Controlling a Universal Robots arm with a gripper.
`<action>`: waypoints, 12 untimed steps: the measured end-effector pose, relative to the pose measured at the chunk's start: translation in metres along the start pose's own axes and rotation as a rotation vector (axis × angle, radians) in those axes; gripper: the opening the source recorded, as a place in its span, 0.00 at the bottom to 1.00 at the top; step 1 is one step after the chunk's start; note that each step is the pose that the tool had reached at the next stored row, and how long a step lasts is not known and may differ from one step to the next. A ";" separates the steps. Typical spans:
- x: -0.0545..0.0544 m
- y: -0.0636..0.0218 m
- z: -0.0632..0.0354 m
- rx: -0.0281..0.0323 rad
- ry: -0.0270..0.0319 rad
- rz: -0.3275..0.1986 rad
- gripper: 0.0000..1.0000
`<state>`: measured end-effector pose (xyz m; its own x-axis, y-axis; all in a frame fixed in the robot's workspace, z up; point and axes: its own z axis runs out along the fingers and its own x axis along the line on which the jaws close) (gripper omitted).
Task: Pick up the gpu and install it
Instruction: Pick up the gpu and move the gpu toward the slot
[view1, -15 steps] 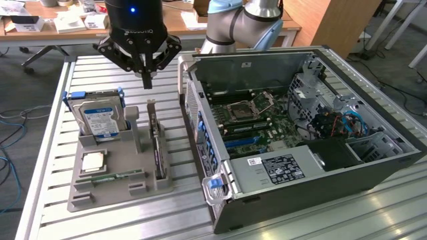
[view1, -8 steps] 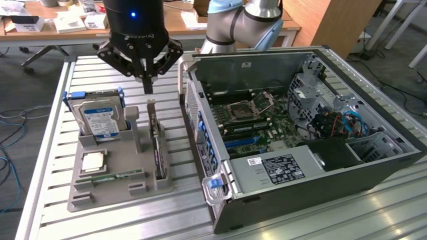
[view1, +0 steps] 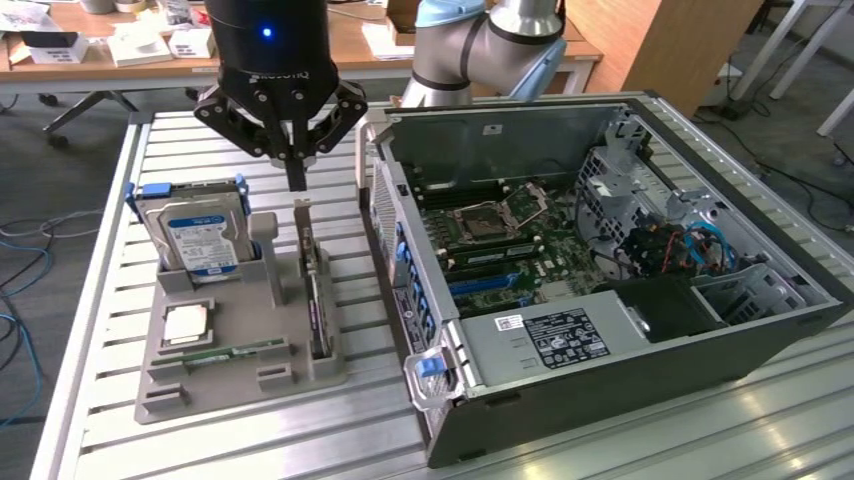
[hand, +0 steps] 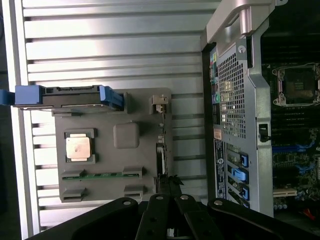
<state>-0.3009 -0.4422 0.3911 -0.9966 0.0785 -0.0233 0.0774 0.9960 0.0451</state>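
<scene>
Your pincer (hand: 169, 184), tips drawn together, hangs over one end of the gpu (hand: 161, 159), possibly not touching it. The card stands on edge in the gray tray (hand: 145, 165) on the slatted counter (hand: 110, 50), with a processor (hand: 78, 146), memory stick (hand: 102, 175) and hard drive (hand: 67, 96), beside the open computer case (hand: 240, 100).

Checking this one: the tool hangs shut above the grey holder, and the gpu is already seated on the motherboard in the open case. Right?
Not quite. The gpu is not in the case. It stands on edge in the grey holder, just below the shut tool, as the exterior view shows. The rest holds.
</scene>
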 end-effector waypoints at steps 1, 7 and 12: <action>0.000 0.0000 0.0000 0.0000 0.0000 0.000 0.11; 0.000 0.0000 0.0000 0.0000 0.0000 0.000 0.11; 0.000 0.0000 0.0000 0.0000 0.0000 0.000 0.17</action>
<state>-0.3009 -0.4422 0.3911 -0.9966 0.0785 -0.0233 0.0774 0.9960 0.0451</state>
